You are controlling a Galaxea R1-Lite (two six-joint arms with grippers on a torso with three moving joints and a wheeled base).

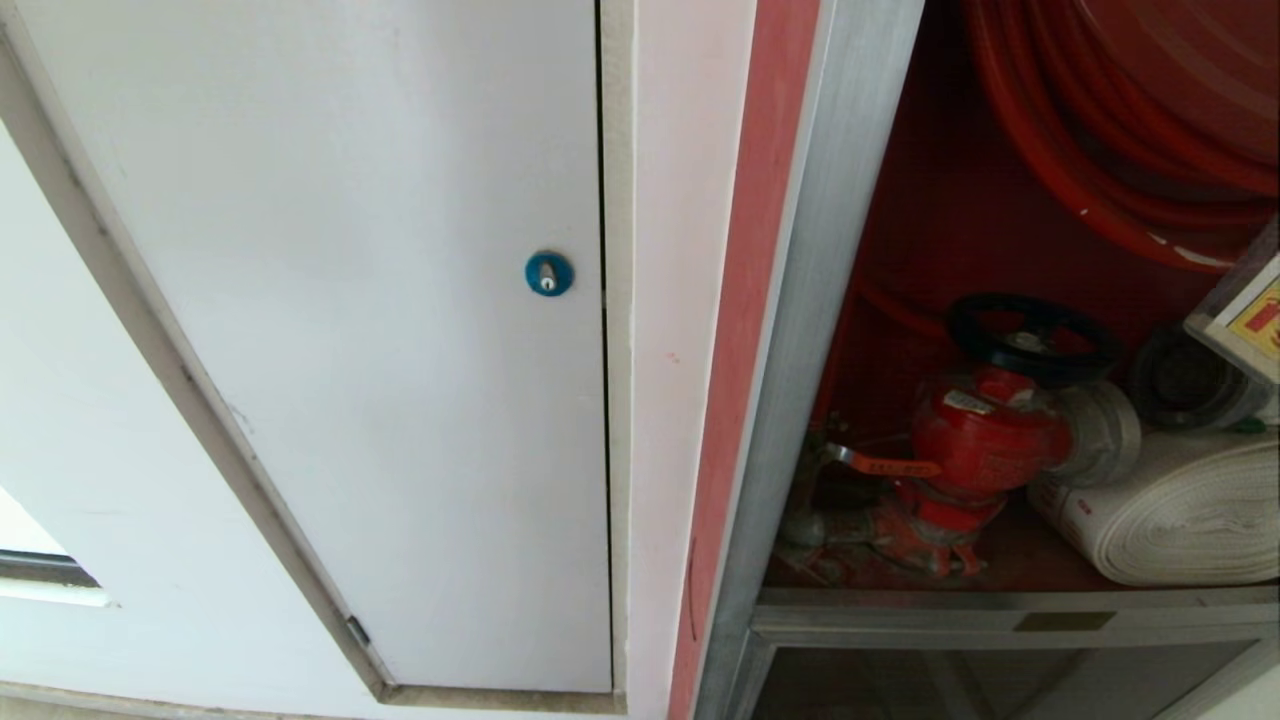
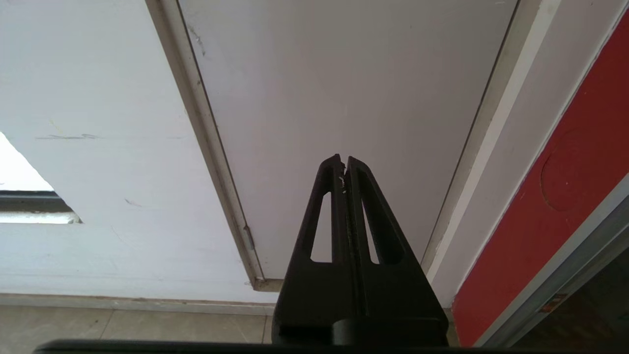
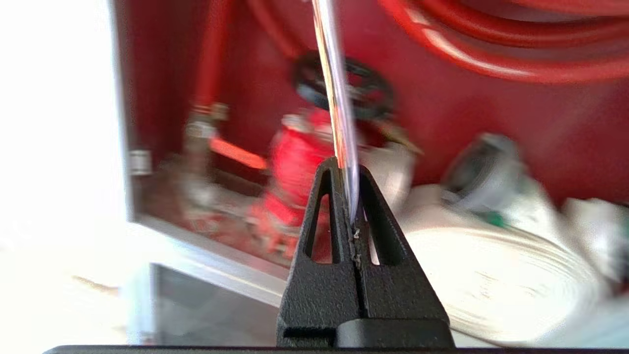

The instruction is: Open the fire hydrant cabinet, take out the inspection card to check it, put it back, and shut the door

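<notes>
1. The fire hydrant cabinet (image 1: 800,330) stands with its red interior exposed on the right side of the head view. Its silver metal frame borders the opening on the left and below.
2. Inside the cabinet, the red hose reel (image 1: 1130,130) occupies the upper part. The red valve (image 1: 985,440) with its black handwheel (image 1: 1030,335) sits below it on the cabinet floor.
3. The white rolled hose (image 1: 1180,510) lies just to the right of the valve, on the same floor.
4. The right pincer (image 3: 350,184) is held in front of the open cabinet, facing the valve. Its fingers are together and clamped on the lower edge of the inspection card (image 3: 336,98).
5. The inspection card appears edge-on in the right wrist view, rising upright from the fingertips as a thin glossy strip across the handwheel. Its print cannot be read.
6. At the right edge of the head view, a pale corner with a yellow and red mark (image 1: 1245,320) enters the frame. It is part of the inspection card.
7. The left pincer (image 2: 344,164) has its fingers pressed together and holds nothing. It points at the plain white panel (image 1: 380,300) to the left of the cabinet.
8. The white panel carries a blue round lock (image 1: 549,273) near its right edge.
9. The door is the white panel.
</notes>
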